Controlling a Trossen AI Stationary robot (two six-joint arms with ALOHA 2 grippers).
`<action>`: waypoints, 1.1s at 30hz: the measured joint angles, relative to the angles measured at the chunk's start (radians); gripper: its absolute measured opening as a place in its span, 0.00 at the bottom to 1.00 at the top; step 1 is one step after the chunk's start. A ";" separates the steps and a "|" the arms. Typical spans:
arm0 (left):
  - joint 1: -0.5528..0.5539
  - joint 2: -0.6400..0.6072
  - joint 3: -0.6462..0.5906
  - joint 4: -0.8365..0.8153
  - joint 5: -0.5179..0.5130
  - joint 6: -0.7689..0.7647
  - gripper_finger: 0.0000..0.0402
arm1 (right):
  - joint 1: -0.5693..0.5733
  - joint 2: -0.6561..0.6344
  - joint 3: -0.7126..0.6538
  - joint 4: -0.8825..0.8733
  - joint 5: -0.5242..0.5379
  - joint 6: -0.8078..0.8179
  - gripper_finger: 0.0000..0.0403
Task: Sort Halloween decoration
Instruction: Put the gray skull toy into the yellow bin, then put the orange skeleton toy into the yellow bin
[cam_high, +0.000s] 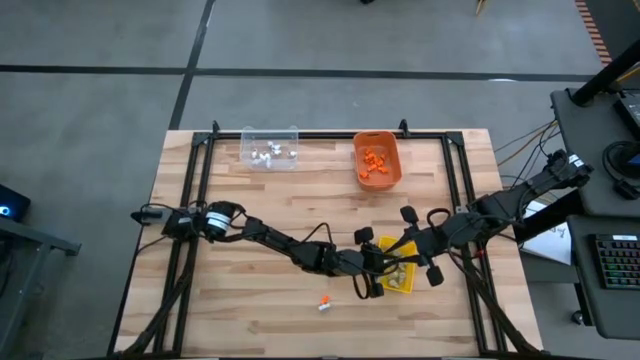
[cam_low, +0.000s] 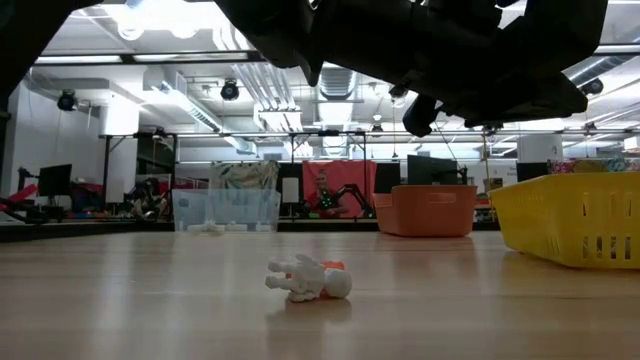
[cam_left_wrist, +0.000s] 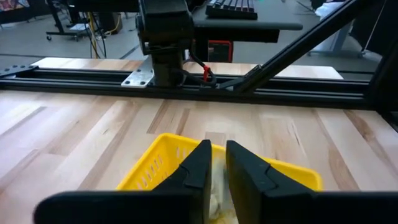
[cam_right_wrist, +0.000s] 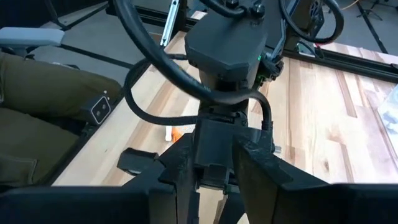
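Left gripper (cam_left_wrist: 217, 171) over yellow bin (cam_high: 397, 272), fingers a crack apart, holding nothing visible. Right gripper (cam_right_wrist: 214, 165) alongside, fingers parted. One trinket (cam_high: 324, 301) lies loose on open table (cam_high: 250, 310) near front edge.

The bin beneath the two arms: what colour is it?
Yellow; the bin shows best in the low view.

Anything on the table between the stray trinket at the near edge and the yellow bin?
Nothing: in the high view, bare wood separates the stray trinket from the yellow bin; the low view shows the same empty stretch. The left gripper hangs just above the bin.
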 joint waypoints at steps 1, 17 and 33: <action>0.000 0.000 0.000 0.000 0.000 0.000 0.09 | 0.000 0.000 -0.002 0.000 0.000 0.000 0.25; -0.029 -0.101 -0.001 -0.226 -0.062 0.082 0.23 | 0.000 0.000 -0.024 0.001 0.010 0.059 0.25; -0.159 -0.426 -0.289 -0.360 -0.247 0.048 0.23 | -0.003 0.160 -0.043 0.085 0.150 0.256 0.25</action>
